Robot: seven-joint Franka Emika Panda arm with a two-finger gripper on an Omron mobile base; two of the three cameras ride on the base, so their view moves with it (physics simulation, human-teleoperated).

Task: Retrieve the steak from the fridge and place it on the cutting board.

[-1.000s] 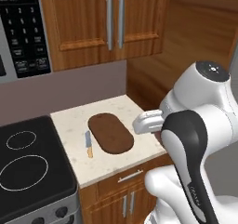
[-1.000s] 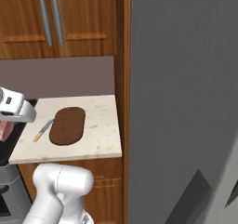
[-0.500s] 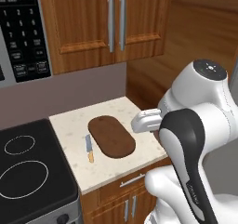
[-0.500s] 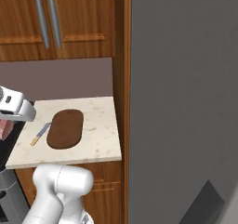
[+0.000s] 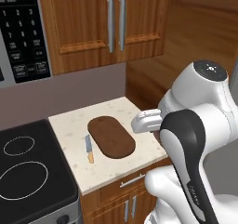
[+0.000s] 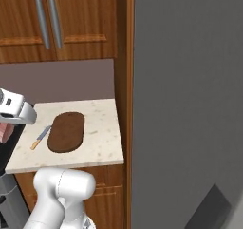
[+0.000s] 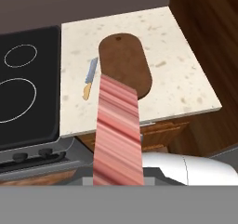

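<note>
steak (image 7: 117, 130) hangs in the end effector (image 7: 118, 181), a long pink-red striped slab that runs up the hand view from between the finger tips, which are hidden behind it, so the clamp on the meat is judged from the way it is carried rather than seen at the pads. its far end overlaps the near end of the cutting board (image 7: 125, 65) in that view, though it looks to be held above and short of the board, not resting on it. in the right base view a bit of the pink meat (image 6: 5, 130) shows under the white hand, to the left of the board (image 6: 66, 131) and off the table's (image 6: 99, 133) near left corner. a small knife (image 7: 90, 78) lies on the table just beside the board's left side, apart from it. the fridge (image 6: 190, 109) stands shut to the right of the board, past a wooden panel, so the fetching part appears done and only the placing remains. against the earlier frames, the whole scene has slid a little in both base views, which reads as the base driving, and the board now sits slightly nearer to the arm; the hand has kept its pose over the table's near right edge (image 5: 147, 121). next it likely needs to reach forward and lower.
</note>
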